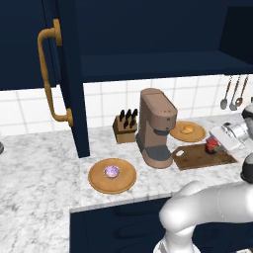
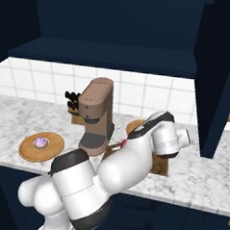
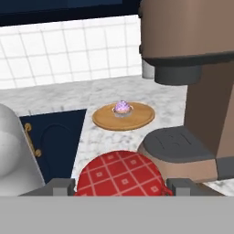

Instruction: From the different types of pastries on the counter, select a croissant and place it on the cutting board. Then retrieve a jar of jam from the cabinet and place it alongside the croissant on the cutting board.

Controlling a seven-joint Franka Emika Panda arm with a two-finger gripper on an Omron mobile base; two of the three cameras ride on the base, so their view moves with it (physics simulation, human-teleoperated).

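Observation:
My gripper (image 3: pixel 119 187) is shut on the jar of jam (image 3: pixel 119 172), whose red checked lid sits between the two finger tips. From the left base view the dark-red jar of jam (image 1: pixel 211 146) is at the far edge of the dark-brown cutting board (image 1: pixel 200 157), with the gripper (image 1: pixel 216 143) reaching in from the right. I cannot tell whether the jar touches the board. The golden croissant (image 1: pixel 187 130) lies on a round wooden plate (image 1: pixel 196 134) just behind the board. The purple-topped cake (image 1: pixel 112 171) sits on another round plate (image 1: pixel 123 183) further left.
A brown coffee machine (image 1: pixel 155 128) stands directly left of the board, with a knife block (image 1: pixel 125 127) behind it. The navy cabinet door (image 1: pixel 74 74) with its brass handle (image 1: pixel 48 74) hangs open on the left. Utensils (image 1: pixel 232 94) hang on the tiled wall.

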